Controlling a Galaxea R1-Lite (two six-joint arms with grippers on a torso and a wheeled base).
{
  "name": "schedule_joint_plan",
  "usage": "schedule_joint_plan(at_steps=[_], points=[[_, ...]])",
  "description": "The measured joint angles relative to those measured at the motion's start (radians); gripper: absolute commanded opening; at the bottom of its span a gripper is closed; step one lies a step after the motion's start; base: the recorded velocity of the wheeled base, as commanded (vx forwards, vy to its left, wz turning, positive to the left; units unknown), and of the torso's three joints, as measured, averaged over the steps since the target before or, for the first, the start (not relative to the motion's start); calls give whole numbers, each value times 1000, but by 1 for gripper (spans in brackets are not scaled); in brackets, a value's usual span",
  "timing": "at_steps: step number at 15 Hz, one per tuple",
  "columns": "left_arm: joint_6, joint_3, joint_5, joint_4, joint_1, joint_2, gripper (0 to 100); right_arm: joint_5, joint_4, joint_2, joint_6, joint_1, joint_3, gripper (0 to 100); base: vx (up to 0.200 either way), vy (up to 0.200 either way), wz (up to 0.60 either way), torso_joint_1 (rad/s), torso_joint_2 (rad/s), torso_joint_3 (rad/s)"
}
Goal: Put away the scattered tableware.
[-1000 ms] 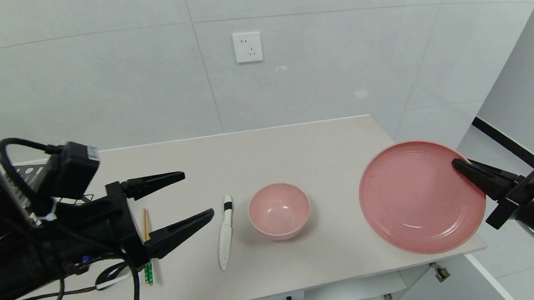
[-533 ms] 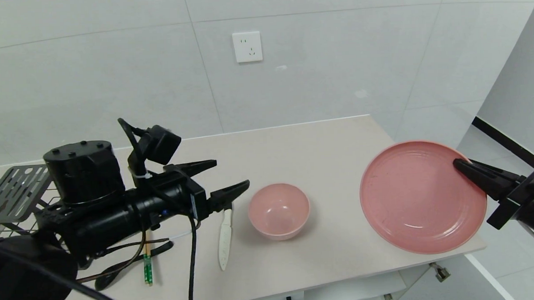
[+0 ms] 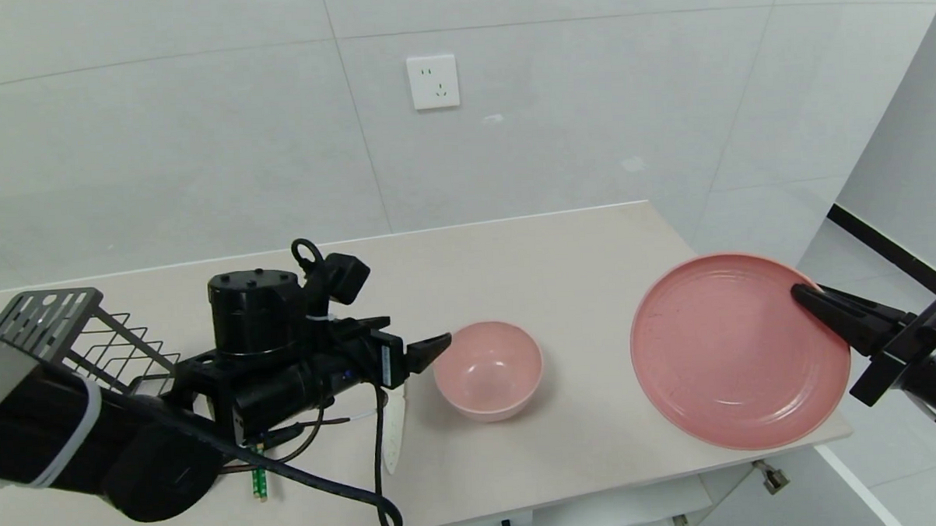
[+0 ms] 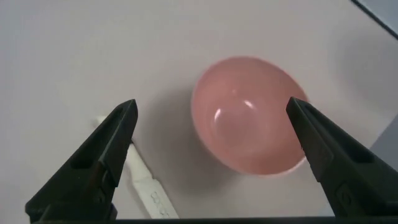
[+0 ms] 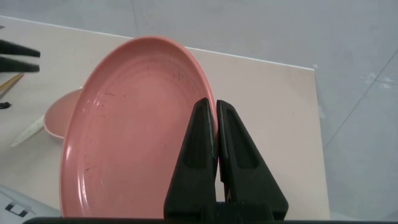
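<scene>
A pink bowl (image 3: 489,369) (image 4: 249,115) stands upright near the table's middle front. My left gripper (image 3: 416,335) (image 4: 211,104) is open just left of and above the bowl, with nothing between its fingers. A large pink plate (image 3: 740,351) (image 5: 130,124) is held tilted over the table's right front corner. My right gripper (image 3: 800,292) (image 5: 214,102) is shut on its right rim. A white knife (image 3: 392,437) (image 4: 146,190) lies left of the bowl, partly hidden under the left arm. A pair of chopsticks (image 3: 259,474) lies farther left.
A black wire rack (image 3: 57,324) stands at the table's left end. The table's front edge (image 3: 600,488) runs close below the bowl and plate, and its right edge lies under the plate. A tiled wall with a socket (image 3: 433,82) stands behind.
My left arm has swung from the near left toward the bowl, bringing its open gripper beside the bowl's left rim. The plate in the right gripper has dipped slightly.
</scene>
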Motion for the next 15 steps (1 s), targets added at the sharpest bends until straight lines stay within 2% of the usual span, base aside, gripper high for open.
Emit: schedule_joint_plan(at_steps=[2,6,11,13,15], points=[[0,8,30,47,-9,35,100,1,0,4,-1,0,0,0,0,0,0,0,0,0],[-13,36,34,39,-19,85,100,1,0,11,-10,1,0,0,0,0,0,0,0,0],[-13,23,-4,-55,-27,135,100,1,-9,14,-10,1,1,0,0,0,0,0,0,0],[-10,-1,-11,-100,-30,177,100,1,-10,15,-10,1,1,0,0,0,0,0,0,0],[-12,-37,-13,-104,-36,220,100,0,-10,16,-10,0,0,0,0,0,0,0,0,0]])
